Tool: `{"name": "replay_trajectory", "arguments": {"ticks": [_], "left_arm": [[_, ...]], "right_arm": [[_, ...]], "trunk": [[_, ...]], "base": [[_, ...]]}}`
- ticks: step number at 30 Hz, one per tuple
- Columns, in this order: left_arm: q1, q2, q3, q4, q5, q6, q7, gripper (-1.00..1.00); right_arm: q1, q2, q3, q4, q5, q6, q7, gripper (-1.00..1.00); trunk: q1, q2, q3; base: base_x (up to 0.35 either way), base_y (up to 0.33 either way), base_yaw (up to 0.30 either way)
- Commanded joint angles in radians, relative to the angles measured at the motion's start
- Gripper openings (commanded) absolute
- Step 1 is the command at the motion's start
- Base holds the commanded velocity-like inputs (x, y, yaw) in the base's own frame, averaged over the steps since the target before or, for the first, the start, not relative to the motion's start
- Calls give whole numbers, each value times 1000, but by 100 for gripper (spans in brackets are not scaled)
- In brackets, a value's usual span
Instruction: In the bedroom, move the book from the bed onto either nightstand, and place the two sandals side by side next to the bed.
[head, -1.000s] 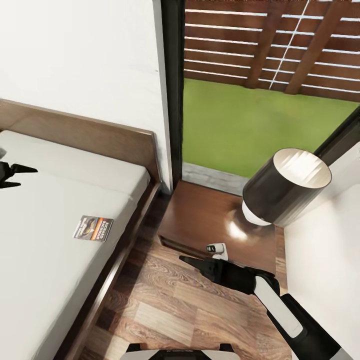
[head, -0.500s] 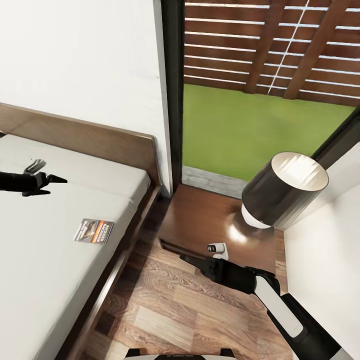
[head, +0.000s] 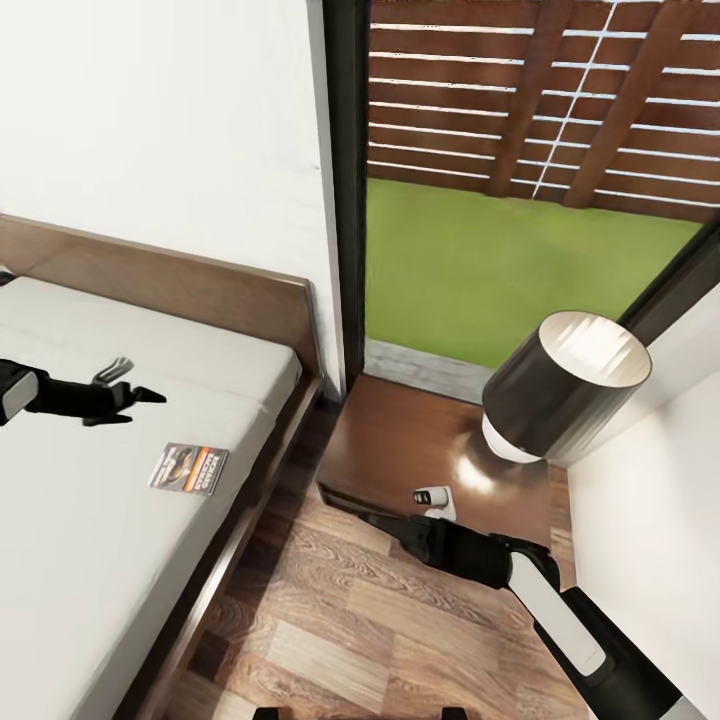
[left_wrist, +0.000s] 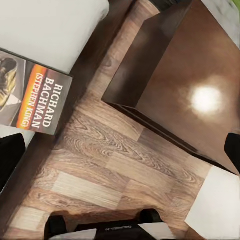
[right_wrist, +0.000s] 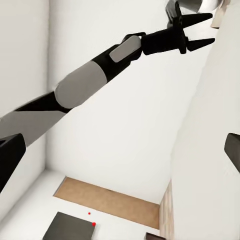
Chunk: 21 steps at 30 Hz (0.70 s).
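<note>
Left gripper (head: 150, 397), seemingly open, hovers near "Richard Bachman" book (head: 189, 467).

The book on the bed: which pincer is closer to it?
Left. The left pincer hovers over the bed just beyond the book; the right pincer is off the bed, by the nightstand.

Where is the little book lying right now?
In the head view the book lies flat on the bed, near its edge facing the nightstand, with the left gripper just above it in the picture.
</note>
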Motion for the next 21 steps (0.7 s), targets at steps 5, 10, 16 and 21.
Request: {"name": "replay_trajectory", "arguments": {"ticks": [5, 10, 16, 21], "left_arm": [[28, -19, -7, -1, 11, -5, -20, 100], [39, -40, -7, -1, 13, -23, -64, 100], [62, -78, -7, -1, 15, -31, -111, 100], [85, -113, -5, -1, 35, -34, -124, 100]], "right_arm": [[-1, -1, 4, 0, -8, 6, -2, 100], [-1, -1, 5, 0, -7, 6, -2, 100], [-1, -1, 6, 0, -6, 6, -2, 100], [-1, -1, 5, 0, -6, 6, -2, 100]], "trunk": [[0, -1, 7], [0, -1, 15], [0, -1, 24], [0, -1, 32]], "base": [[0, 0, 0], [0, 0, 0], [0, 0, 0], [0, 0, 0]]}}
